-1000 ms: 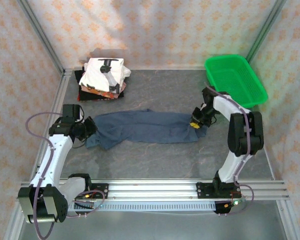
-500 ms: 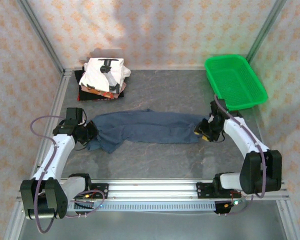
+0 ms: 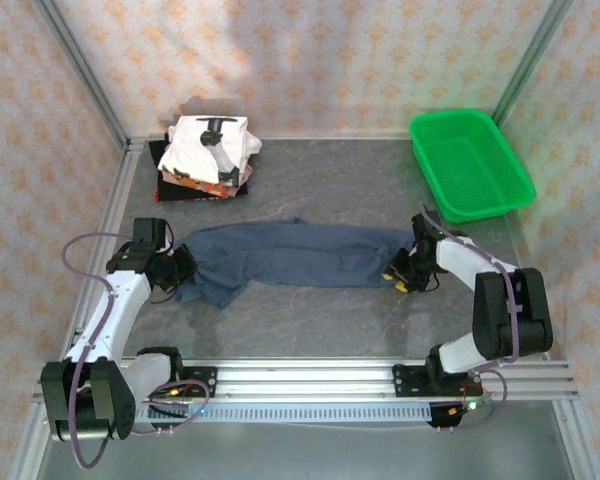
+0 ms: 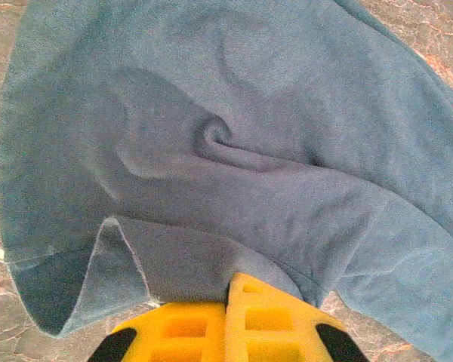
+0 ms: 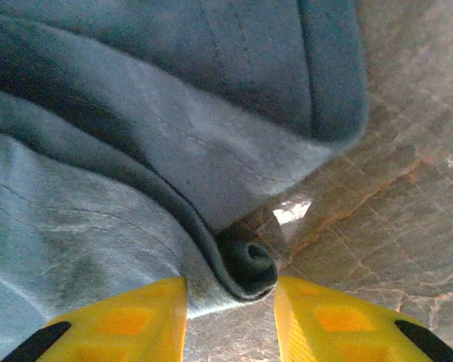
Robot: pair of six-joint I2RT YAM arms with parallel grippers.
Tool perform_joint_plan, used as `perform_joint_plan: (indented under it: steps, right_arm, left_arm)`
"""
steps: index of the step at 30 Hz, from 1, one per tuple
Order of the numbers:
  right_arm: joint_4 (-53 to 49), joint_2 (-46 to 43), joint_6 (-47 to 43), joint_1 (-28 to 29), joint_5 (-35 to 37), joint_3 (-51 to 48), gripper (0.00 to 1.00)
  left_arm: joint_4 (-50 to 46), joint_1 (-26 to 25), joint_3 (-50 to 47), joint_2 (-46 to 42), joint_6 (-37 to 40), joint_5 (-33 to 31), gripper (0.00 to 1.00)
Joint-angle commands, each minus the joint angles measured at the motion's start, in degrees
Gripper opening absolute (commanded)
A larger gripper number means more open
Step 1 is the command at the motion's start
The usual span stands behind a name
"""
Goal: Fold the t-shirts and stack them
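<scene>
The dusty navy-blue t-shirt (image 3: pixel 295 255) lies stretched left to right across the middle of the table. My left gripper (image 3: pixel 183 270) is at its left end, and in the left wrist view the yellow fingers (image 4: pixel 174 332) of that gripper (image 4: pixel 232 285) press together on a fold of the blue t-shirt (image 4: pixel 234 113). My right gripper (image 3: pixel 402 275) sits at the t-shirt's right end. There the gripper (image 5: pixel 230 294) stands open, a rolled hem (image 5: pixel 248 265) of the t-shirt (image 5: pixel 98 188) lying between its fingers. The folded t-shirts (image 3: pixel 205 155) are stacked at the back left, a white one with black print on top.
A green mesh basket (image 3: pixel 470 162) stands at the back right against the wall. Bare grey table (image 3: pixel 310 320) runs between the navy t-shirt and the front rail (image 3: pixel 300 380). Metal frame posts mark the back corners.
My right arm swung round and its gripper slid nearer along the t-shirt's right end, settling low at the hem. The left gripper shifted slightly nearer, still holding the left end.
</scene>
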Motion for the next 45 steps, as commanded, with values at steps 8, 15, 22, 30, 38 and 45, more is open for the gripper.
perform_joint_plan:
  steps: [8,15,22,30,38,45]
  right_arm:
    - [2.8,2.0,0.9,-0.5,2.3,-0.1,0.32]
    - [2.8,2.2,2.0,-0.5,3.5,0.7,0.00]
    - [-10.8,-13.0,2.3,-0.5,4.3,10.9,0.00]
    - [-26.0,-17.5,-0.5,-0.9,4.6,42.3,0.00]
    - [-30.2,6.3,-4.5,-3.8,2.6,80.8,0.00]
    - [-31.6,29.3,0.1,-11.8,-7.0,113.8,0.00]
  left_arm:
    - [-1.7,-0.4,-1.2,-2.8,0.5,-1.1,0.00]
    - [-2.0,-0.4,-0.8,-3.1,0.5,-1.2,0.00]
    - [-5.8,-0.4,9.1,-4.5,-1.1,0.3,0.00]
    - [-8.2,-0.5,40.6,1.7,-0.6,0.4,0.00]
    - [-4.5,-0.4,73.5,23.7,-2.4,3.0,0.00]
    - [-8.9,-0.5,111.3,47.8,-4.2,7.0,0.00]
